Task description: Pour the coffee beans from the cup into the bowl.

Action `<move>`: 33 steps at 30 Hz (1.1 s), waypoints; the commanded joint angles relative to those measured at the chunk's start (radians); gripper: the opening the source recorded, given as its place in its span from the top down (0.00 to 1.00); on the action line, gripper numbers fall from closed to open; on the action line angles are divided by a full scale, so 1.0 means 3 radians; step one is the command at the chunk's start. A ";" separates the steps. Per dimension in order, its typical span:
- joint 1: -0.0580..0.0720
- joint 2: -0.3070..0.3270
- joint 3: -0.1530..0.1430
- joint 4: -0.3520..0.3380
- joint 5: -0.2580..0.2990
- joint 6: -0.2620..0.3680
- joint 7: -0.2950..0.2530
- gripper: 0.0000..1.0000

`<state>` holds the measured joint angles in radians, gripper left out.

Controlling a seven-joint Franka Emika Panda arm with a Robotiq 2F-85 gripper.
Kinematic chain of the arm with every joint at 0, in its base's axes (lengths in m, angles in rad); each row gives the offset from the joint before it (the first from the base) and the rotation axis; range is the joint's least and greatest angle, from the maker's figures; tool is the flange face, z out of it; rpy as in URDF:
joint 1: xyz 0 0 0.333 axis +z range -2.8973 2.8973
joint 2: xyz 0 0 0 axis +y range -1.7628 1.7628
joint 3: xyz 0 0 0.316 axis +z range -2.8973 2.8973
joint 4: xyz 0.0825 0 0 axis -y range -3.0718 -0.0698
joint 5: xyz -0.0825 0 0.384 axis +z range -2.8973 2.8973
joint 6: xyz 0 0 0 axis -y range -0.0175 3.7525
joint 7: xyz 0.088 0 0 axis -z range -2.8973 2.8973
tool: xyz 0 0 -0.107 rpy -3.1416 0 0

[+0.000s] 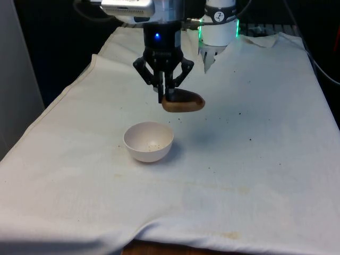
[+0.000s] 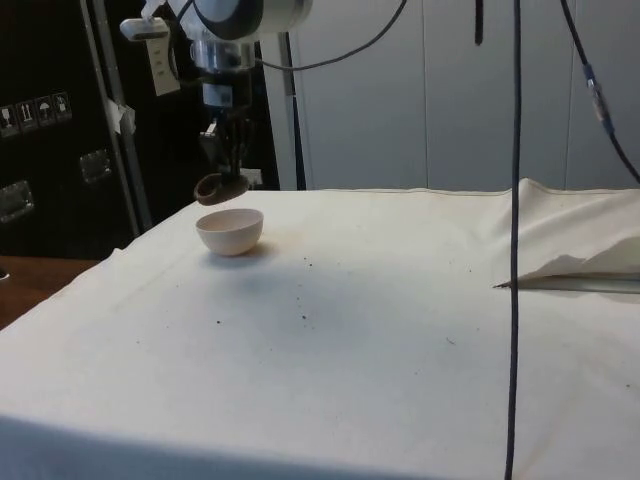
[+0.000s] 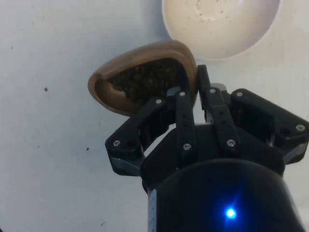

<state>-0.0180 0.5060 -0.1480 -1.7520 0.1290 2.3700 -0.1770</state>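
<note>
- Front view: the black gripper (image 1: 163, 98) hangs above the white cloth (image 1: 255, 159), its fingers pointing down and clamped on the rim of a brown cup (image 1: 183, 101).
- The cup is held off the table — it sits above and just behind a white bowl (image 1: 149, 141), a little towards the front view's right of the bowl's middle.
- The bowl stands upright on the cloth, and a few dark specks lie at its bottom; whether these are beans cannot be told.
- Small dark specks are also scattered over the cloth around and to the front view's right of the bowl.
- Side view: the gripper (image 2: 228, 180) hangs from the white arm (image 2: 235, 20), with the brown cup (image 2: 220, 188) at its fingertips, in the air above the white bowl (image 2: 230, 231).
- Cup and bowl are apart here, with a gap of air between them; the bowl rests on the cloth (image 2: 380, 320) near the table's far corner.
- A black cable (image 2: 516, 250) hangs down in the foreground.
- Wrist view: the two fingers (image 3: 186, 116) are pinched together on the cup's wall, one inside the rim and one outside.
- The cup (image 3: 140, 77) holds dark coffee beans (image 3: 145, 79) — they fill much of its inside.
- The bowl (image 3: 219, 24) lies just beyond the cup's rim, pale inside with a few small specks.
</note>
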 commanded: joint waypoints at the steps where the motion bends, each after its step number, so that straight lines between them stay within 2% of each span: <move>1: -0.0010 0.0033 -0.0013 0.0060 -0.0007 -0.0050 -0.0010 1.00; 9: 0.0013 0.0127 -0.0110 0.0223 -0.0050 -0.0097 -0.0053 1.00; 15: 0.0003 0.0157 -0.0150 0.0280 -0.0100 -0.0067 -0.0080 1.00; 18: 0.0000 0.0200 -0.0193 0.0357 -0.0163 -0.0123 -0.0093 1.00; 24: 0.0007 0.0270 -0.0280 0.0473 -0.0227 -0.0150 -0.0147 1.00; 25: 0.0003 0.0250 -0.0260 0.0440 -0.0190 -0.0113 -0.0147 1.00; 28: 0.0013 0.0300 -0.0323 0.0520 -0.0273 -0.0157 -0.0163 1.00; 32: 0.0023 0.0317 -0.0347 0.0547 -0.0347 -0.0160 -0.0153 1.00; 33: 0.0007 0.0300 -0.0320 0.0520 -0.0310 -0.0117 -0.0170 1.00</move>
<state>-0.0160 0.5960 -0.2440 -1.5960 0.0360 2.3350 -0.2280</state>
